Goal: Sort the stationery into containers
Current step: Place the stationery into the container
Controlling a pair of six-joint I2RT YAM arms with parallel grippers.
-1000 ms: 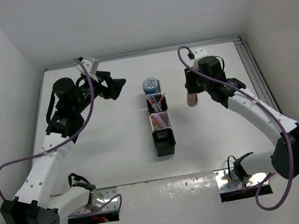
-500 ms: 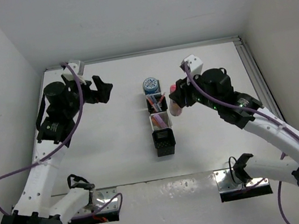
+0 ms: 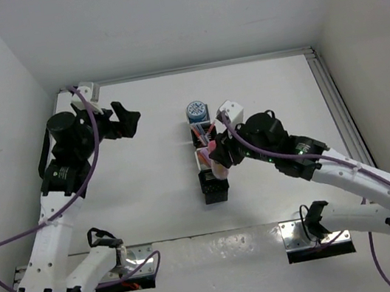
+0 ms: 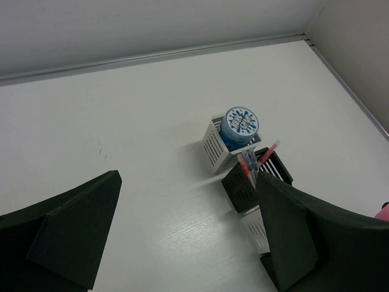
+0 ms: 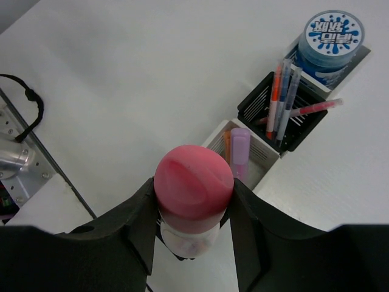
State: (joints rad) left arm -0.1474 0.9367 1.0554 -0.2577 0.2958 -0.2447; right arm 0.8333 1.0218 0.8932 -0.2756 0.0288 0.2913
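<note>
Right pincer [image 5: 193,214] clamps a stubby pink-capped white marker [image 5: 194,179], joined square black-and-white cups [image 5: 265,159] below it; left pincer [image 4: 188,240] gapes empty

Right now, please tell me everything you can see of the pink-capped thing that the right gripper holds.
The pink-capped stick has a round, smooth pink-red cap on a whitish body, plastic by its look. The right gripper clamps it from both sides just below the cap; nothing else touches it. It hangs in the air, cap toward the wrist camera, above the near part of the row of cups, close to the white cup holding a purple marker.
</note>
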